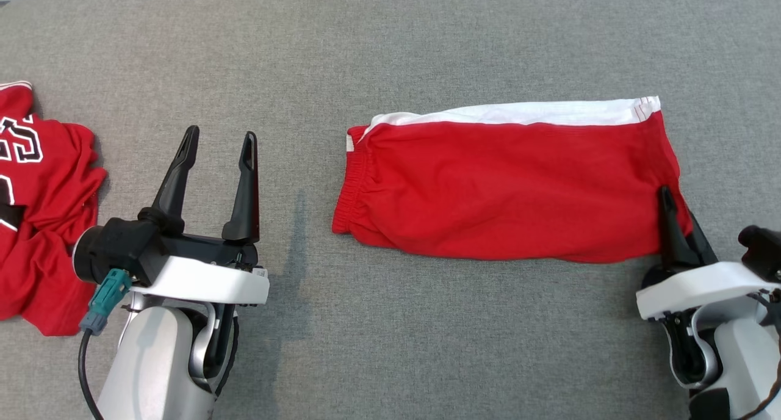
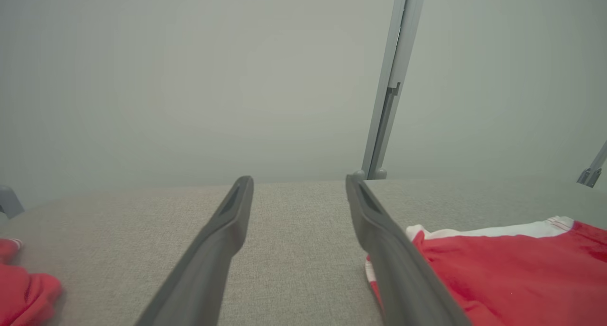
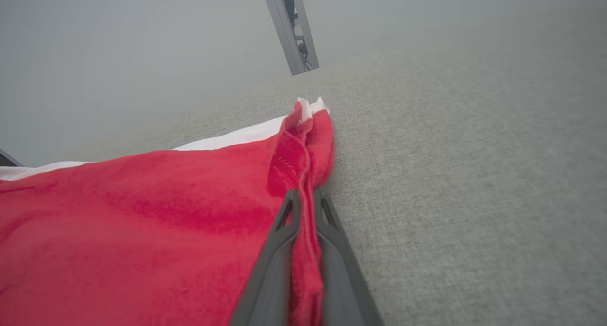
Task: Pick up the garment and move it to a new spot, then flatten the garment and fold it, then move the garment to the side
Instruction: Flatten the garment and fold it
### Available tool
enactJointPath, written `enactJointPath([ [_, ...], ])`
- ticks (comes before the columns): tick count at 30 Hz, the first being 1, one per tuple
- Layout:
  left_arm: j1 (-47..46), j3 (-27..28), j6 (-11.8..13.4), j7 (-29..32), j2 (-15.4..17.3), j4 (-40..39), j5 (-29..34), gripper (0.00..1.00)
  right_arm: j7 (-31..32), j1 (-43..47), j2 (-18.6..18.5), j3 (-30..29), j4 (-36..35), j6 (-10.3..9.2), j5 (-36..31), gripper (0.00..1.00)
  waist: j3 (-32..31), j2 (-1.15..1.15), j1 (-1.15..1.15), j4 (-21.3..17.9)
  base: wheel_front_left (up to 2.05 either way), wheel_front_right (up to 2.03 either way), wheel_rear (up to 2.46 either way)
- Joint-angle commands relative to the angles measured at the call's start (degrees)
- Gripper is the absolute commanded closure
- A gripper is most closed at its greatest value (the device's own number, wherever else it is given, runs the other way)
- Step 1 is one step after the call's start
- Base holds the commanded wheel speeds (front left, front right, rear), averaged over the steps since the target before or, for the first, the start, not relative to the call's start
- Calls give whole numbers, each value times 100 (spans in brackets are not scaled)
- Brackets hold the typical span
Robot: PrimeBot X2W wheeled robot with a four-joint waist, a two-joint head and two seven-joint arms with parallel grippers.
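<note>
Where its two dark fingers meet, the right end effector (image 1: 674,209) (image 3: 306,193) is pressed almost flat together on a ridge of red hem at the near right corner of the garment (image 1: 506,188) (image 3: 142,221). The garment is a pair of red shorts lying flat on the grey desk (image 1: 390,41), right of centre. Its long axis runs left to right across the head view. The gathered waistband (image 1: 351,188) points left, the hem points right, and a white strip (image 1: 518,112) runs along the far edge. The pinched corner itself is hidden under the fingers.

The left end effector (image 1: 221,133) (image 2: 298,179) is spread wide and holds nothing, standing apart from the waistband over bare desk. Bare cloth surface surrounds the shorts on the far, near and left sides. A crumpled red jersey (image 1: 43,224) (image 2: 23,293) lies at the far left, cut off by the picture's edge. In both wrist views the background is hazy, apart from a grey metal post (image 2: 389,79) (image 3: 289,27) at the desk's far edge.
</note>
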Motion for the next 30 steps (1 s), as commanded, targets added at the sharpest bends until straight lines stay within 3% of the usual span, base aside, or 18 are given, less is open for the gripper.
enactJointPath([
  [1,-35,-7,16,8,34,3,17,0,17,-155,13,-14,-95,-2,-20,100,-21,0,0,19,0,0,0],
  [7,15,-69,42,0,8,60,-47,0,385,-643,252,420,-753,-2,-142,100,-118,0,0,68,0,0,0],
  [15,-88,-277,-16,-7,-45,196,-94,0,918,-1082,459,1758,-1284,-2,-136,100,-212,0,0,289,0,0,0],
  [22,-136,-404,8,-35,-86,302,-183,0,938,-1176,467,3023,-959,-2,466,100,-124,0,0,501,0,0,0],
  [30,-225,-484,43,-55,-107,379,-209,0,632,-1553,473,3799,-194,-2,895,100,15,0,0,553,0,0,0],
])
